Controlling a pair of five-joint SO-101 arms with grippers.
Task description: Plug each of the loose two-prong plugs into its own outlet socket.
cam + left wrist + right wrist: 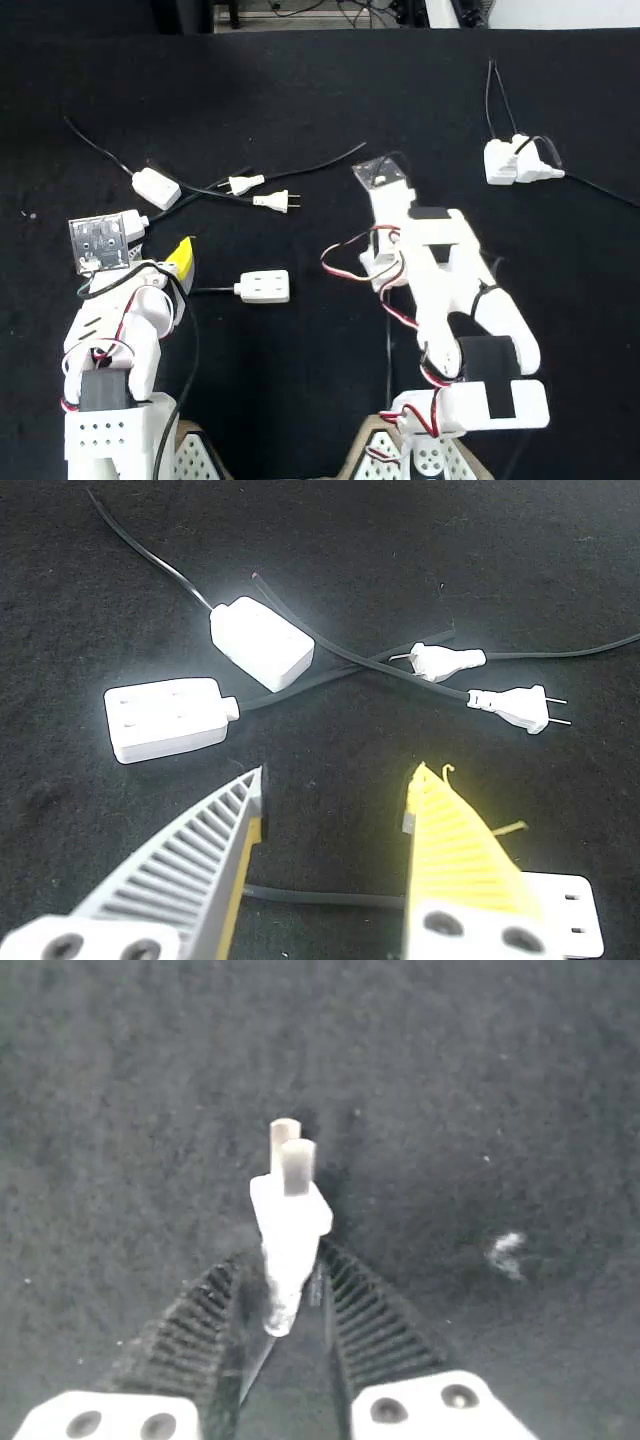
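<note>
left wrist view: near outlet socket (570,912) cut by the frame corner, part masked by the left gripper (339,772); black cord (320,896) goes out of sight behind both fingers. right wrist view: held plug (288,1210), rear end buried within the right gripper (283,1262). high view: far outlet socket (500,162) and far plug (538,170), too small to tell if seated.

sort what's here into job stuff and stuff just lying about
Job: held plug, right gripper, two loose plugs, three outlets, plugged-in pair.
Lying about: white fleck, background cables.
</note>
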